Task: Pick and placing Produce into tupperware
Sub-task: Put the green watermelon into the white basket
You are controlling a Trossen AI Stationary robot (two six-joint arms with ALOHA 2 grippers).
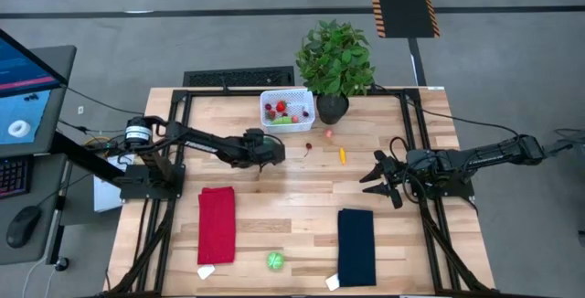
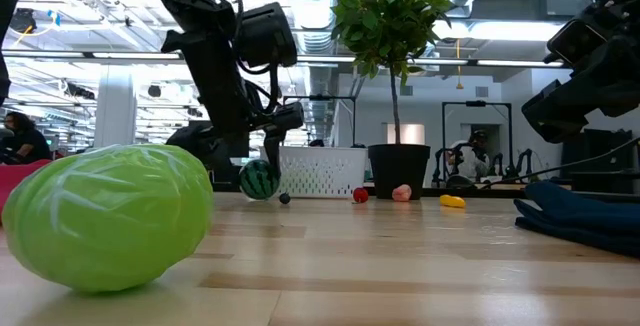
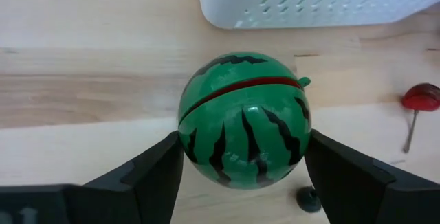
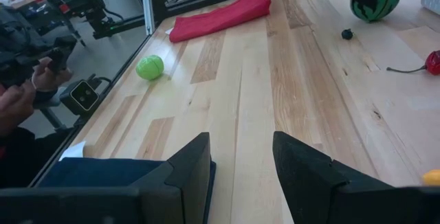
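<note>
Between the left gripper's (image 3: 242, 172) fingers, the watermelon (image 3: 244, 119) is sitting clamped, lifted just off the table (image 1: 274, 225). Beyond the fingertips, the basket (image 3: 323, 1) is standing near, bare wood lying between it and the melon. A cherry (image 3: 421, 97) is lying off to one side, a small dark bit (image 3: 309, 198) just beside one finger. The right gripper (image 4: 242, 159) is waiting near the table's right edge, fingers narrowly parted and holding nothing, open wood stretching ahead toward a green ball (image 4: 150, 66) and red cloth (image 4: 220, 14).

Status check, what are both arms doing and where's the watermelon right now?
Left gripper shut on watermelon, just short of basket. Right gripper open, idle at table's right side. Path to the basket looks clear.
</note>
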